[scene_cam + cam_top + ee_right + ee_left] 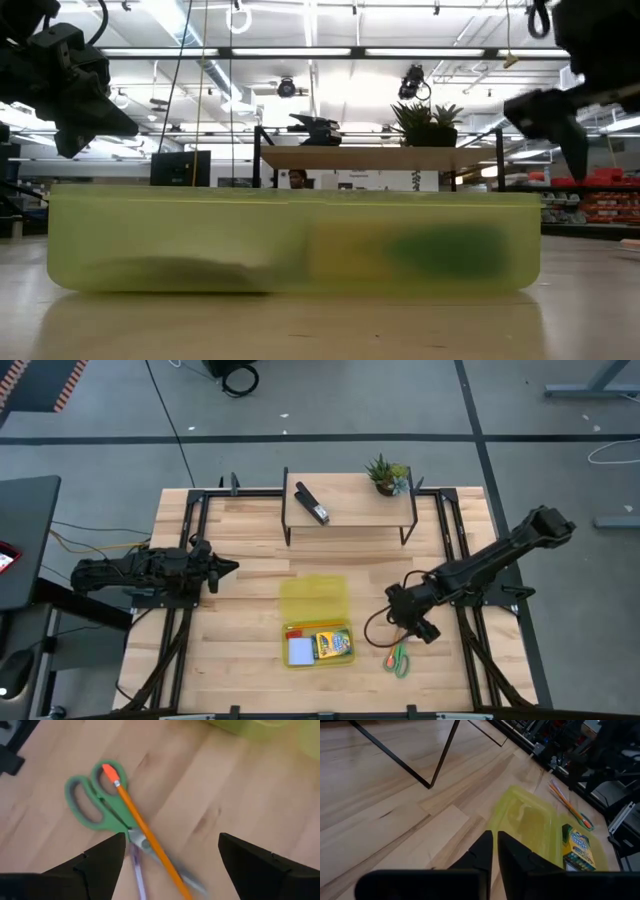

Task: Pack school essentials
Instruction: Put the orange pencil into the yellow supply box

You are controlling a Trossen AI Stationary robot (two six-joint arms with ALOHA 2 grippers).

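The open yellow case [315, 618] lies at the table's middle. It holds the pale blue notepad [301, 651] and the crayon box [333, 645]. To its right, on the wood, lie the green-handled scissors [95, 802]. The orange pencil [145, 832] lies across them and the purple pen [137, 870] lies beside the blades. My right gripper [170, 865] hangs open above these, slanting down, touching nothing. In the high view it is next to the scissors [399, 659]. My left gripper [228, 568] waits shut at the table's left, well off the case.
A raised wooden shelf [350, 510] on thin black legs stands at the far middle, with a black stapler [311, 504] and a small potted plant [387, 475] on it. The case's near wall [290, 240] fills the low view. Bare wood lies left of the case.
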